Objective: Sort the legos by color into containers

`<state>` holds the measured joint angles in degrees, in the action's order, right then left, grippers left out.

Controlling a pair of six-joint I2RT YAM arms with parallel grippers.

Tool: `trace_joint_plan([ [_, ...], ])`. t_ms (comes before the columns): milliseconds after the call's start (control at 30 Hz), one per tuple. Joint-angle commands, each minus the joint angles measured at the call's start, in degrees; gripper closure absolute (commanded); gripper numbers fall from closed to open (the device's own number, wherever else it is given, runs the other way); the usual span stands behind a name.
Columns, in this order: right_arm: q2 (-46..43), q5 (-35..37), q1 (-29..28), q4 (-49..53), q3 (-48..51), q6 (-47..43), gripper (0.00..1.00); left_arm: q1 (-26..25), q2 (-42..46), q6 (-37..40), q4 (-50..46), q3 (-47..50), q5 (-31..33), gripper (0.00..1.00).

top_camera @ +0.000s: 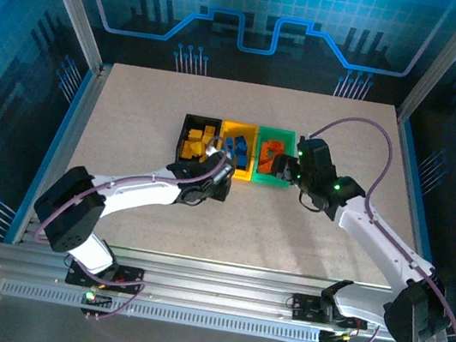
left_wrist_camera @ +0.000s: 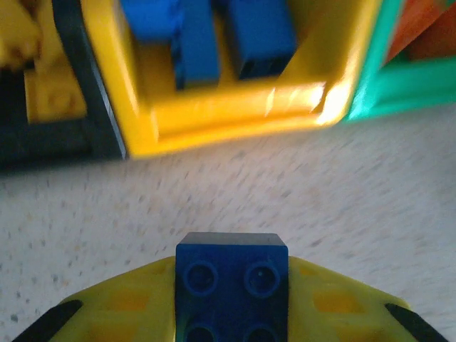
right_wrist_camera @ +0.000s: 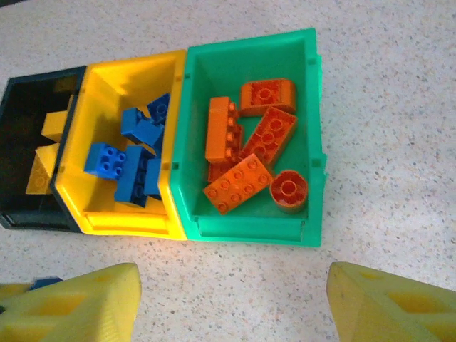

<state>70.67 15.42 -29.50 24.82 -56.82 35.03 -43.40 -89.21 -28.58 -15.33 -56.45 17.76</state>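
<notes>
Three joined containers stand mid-table: a black bin [top_camera: 185, 136] with yellow legos [right_wrist_camera: 53, 125], a yellow bin [right_wrist_camera: 121, 221] with blue legos [right_wrist_camera: 107, 160], and a green bin [right_wrist_camera: 249, 229] with orange legos [right_wrist_camera: 239, 184]. My left gripper [left_wrist_camera: 231, 313] is shut on a blue lego [left_wrist_camera: 231, 281], studs facing the camera, just above the table in front of the yellow bin's near wall [left_wrist_camera: 228, 117]. In the top view the left gripper [top_camera: 220, 175] sits at that bin's near edge. My right gripper [right_wrist_camera: 231, 299] hangs open with nothing between its fingers, near the green bin's front wall.
The speckled table [top_camera: 289, 224] spreads around the bins. Metal frame rails [top_camera: 217, 295] run along the near edge, and blue enclosure walls stand at both sides. The two grippers are close together in front of the bins.
</notes>
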Motion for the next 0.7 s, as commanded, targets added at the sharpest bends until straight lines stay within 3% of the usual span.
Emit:
trace_joint_plan([
  [0,-1.0,-0.8,1.3,-0.9,1.3,1.7,0.29,0.3,-2.3,0.1,-1.5,-7.7,0.5,0.67],
  [200,-2.9,-1.2,1.9,0.3,2.3,2.0,0.29,5.1,-15.3,0.7,-2.3,-20.1,1.4,0.67],
  [333,-4.6,-1.1,2.2,1.3,2.9,1.9,0.28,6.4,-20.8,2.5,-2.2,-25.7,2.1,0.59],
  [500,-5.8,-1.2,2.6,1.5,3.3,2.2,0.25,6.5,-21.1,2.9,-2.1,-28.3,2.4,0.31],
  [600,-6.0,-1.3,3.1,1.5,3.3,2.1,0.20,6.5,-13.9,1.5,1.0,-24.2,2.2,0.04],
  [667,-5.9,-1.3,3.5,1.9,2.9,1.5,0.17,6.4,-7.1,0.5,3.6,-19.7,2.3,0.01],
])
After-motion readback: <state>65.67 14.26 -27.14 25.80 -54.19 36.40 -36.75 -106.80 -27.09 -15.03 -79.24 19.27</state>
